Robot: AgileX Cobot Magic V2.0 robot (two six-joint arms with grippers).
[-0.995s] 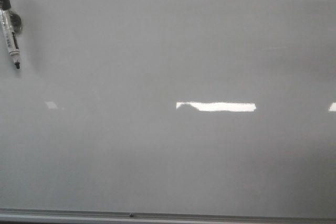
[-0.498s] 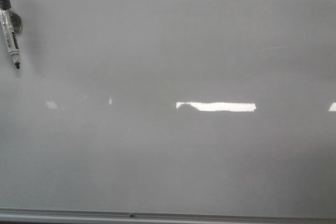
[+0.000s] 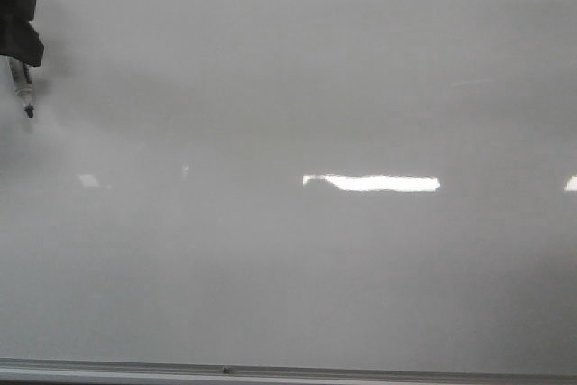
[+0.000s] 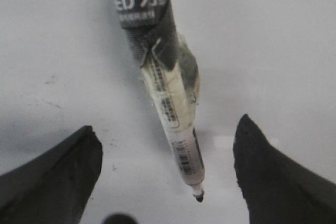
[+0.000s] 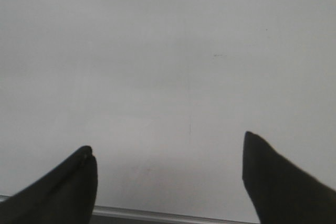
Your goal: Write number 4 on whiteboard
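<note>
The whiteboard (image 3: 297,268) fills the front view, pale grey and glossy. No number 4 shows on it. A black-and-white marker (image 3: 24,92) hangs at the board's upper left, tip down. My left gripper (image 3: 18,29) covers the marker's upper part there. In the left wrist view the left gripper (image 4: 165,124) is open, and the marker (image 4: 173,114) lies between the wide-apart fingers without touching them. My right gripper (image 5: 167,142) is open and empty over bare board (image 5: 168,51); it is out of the front view.
A thin metal rail (image 3: 270,371) runs along the board's bottom edge and also shows in the right wrist view (image 5: 157,214). Bright light reflections (image 3: 370,183) lie across the middle of the board.
My left gripper has come into the front view at the upper left and now covers the marker's top. The marker has not moved.
</note>
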